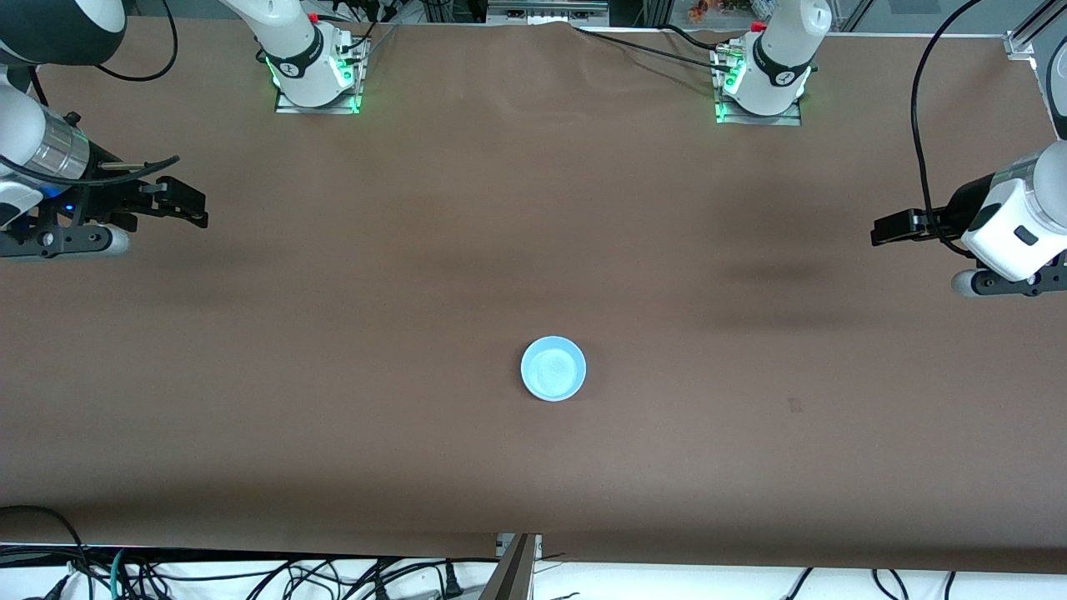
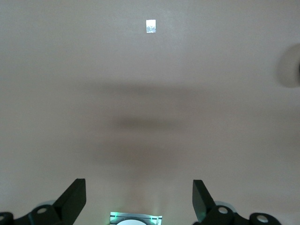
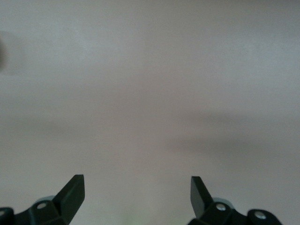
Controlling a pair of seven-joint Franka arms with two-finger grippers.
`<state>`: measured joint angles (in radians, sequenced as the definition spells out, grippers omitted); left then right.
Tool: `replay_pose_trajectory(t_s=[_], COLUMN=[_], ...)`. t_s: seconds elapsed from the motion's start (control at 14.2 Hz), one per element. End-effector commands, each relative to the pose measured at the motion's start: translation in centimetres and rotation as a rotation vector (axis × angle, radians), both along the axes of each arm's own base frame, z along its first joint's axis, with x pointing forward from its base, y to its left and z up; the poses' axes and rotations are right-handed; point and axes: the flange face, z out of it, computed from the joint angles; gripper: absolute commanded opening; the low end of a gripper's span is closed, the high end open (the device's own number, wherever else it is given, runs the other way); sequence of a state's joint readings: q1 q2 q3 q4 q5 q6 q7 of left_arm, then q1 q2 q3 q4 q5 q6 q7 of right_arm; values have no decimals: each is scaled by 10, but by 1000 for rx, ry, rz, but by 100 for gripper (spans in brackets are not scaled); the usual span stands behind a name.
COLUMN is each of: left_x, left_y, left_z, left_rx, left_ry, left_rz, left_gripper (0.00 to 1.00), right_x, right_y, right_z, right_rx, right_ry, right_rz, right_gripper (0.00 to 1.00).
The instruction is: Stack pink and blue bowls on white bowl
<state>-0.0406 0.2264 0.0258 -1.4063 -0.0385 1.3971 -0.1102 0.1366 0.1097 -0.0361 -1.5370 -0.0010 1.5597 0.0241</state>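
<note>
A light blue bowl (image 1: 553, 368) sits upright on the brown table (image 1: 533, 250), near its middle and somewhat toward the front camera. From above only this blue bowl shows; the pink bowl and the white bowl are hidden or out of view. My left gripper (image 1: 888, 227) (image 2: 139, 192) hovers over the left arm's end of the table, open and with nothing between its fingers. At the right arm's end my right gripper (image 1: 190, 207) (image 3: 137, 187) hangs open and empty too. Both are well apart from the bowl.
The two arm bases (image 1: 317, 79) (image 1: 763, 87) stand with green lights along the table's edge farthest from the front camera. A small pale mark (image 1: 794, 406) (image 2: 151, 26) lies on the cloth toward the left arm's end. Cables (image 1: 250, 575) run below the nearest edge.
</note>
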Motion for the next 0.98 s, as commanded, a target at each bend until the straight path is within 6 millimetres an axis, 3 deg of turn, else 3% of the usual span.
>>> replay_pose_trajectory(t_s=[0.0,0.91], left_x=[4,7], left_y=[0,0], left_z=[6,7], left_rx=[8,8], left_ry=[-14,-20], left_rz=[-22,-19], left_gripper=[100,100], right_x=[1,0], right_y=[-2,-3], right_z=[5,7], right_rx=[-11,-19], right_ry=[-16,-17], right_rz=[32,74], right_gripper=[100,100])
